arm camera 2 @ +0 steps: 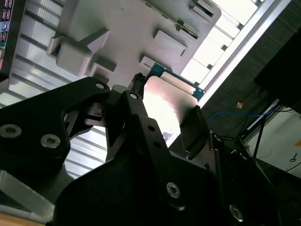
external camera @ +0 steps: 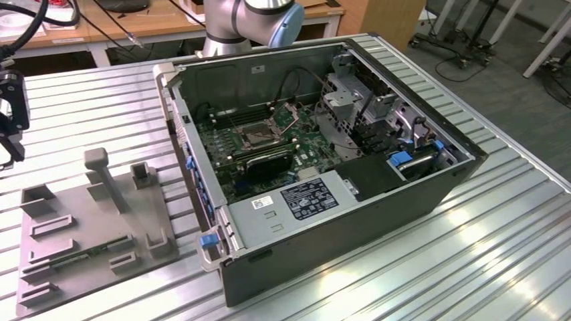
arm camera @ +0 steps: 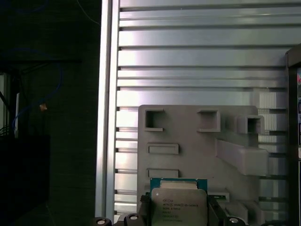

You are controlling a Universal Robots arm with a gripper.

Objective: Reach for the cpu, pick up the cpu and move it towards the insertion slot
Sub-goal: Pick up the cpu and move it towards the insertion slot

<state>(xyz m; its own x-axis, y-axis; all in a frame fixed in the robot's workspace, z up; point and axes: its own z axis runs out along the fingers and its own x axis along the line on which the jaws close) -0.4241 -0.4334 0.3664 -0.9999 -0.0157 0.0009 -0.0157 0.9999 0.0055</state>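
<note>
The cpu [arm camera: 178,203], a small flat chip with a silvery top and a green rim, sits between my gripper's [arm camera: 178,214] black fingers, above the grey plastic fixture [arm camera: 197,141]. In the second wrist view the gripper [arm camera 2: 167,109] is shut on the cpu [arm camera 2: 169,99], one finger on each of two opposite edges. In the exterior view the gripper [external camera: 9,127] hangs at the far left edge, above the table and behind the fixture [external camera: 89,227]. The insertion slot [external camera: 253,136] is a dark square socket with a silvery frame on the green motherboard inside the open computer case, well to the right of the gripper.
The open computer case [external camera: 357,214] takes up the middle of the ribbed metal table [external camera: 499,254]. The fixture has upright posts [external camera: 100,175] and recesses, one holding a narrow green circuit-board strip [external camera: 85,254]. The arm's base [external camera: 241,23] stands behind the case. The table's edge [arm camera: 107,117] runs beside the fixture.
</note>
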